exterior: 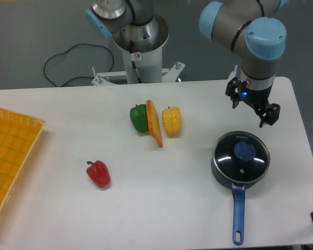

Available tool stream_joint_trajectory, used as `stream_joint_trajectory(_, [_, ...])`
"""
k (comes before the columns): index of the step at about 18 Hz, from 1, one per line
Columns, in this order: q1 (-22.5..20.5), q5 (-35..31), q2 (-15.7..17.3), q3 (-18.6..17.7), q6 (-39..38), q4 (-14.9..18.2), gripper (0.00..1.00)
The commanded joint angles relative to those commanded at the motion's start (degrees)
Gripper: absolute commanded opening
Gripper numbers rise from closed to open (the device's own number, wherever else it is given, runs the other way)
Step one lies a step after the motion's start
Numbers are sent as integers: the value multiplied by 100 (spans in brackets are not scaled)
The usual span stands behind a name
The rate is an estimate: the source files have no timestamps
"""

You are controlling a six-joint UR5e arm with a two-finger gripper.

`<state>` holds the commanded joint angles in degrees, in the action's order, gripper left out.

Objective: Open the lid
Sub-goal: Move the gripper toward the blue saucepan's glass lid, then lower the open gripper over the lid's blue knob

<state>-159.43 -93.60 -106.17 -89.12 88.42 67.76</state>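
Note:
The lid is a round clear glass disc with a thin metal rim and a blue centre knob. It lies flat on the dark blue saucepan at the right of the table, whose long blue handle points toward the front edge. My gripper hangs above the table just behind the pan, its two black fingers spread apart and holding nothing. It does not touch the lid.
A green pepper, an orange slice and a yellow pepper sit together at mid-table. A red pepper lies front left. A yellow tray is at the left edge. The robot base stands behind.

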Motion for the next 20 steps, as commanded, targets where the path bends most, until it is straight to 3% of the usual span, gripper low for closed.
stream_joint_trajectory(6, [35, -26, 18, -79, -26, -17, 100])
stream_joint_trajectory(10, [44, 26, 9, -324, -88, -53, 100])
stream_joint_trajectory(15, [140, 53, -26, -466, -1184, -149, 100])
stream_joint_trajectory(20, [237, 70, -132, -413, -1668, -298, 100])
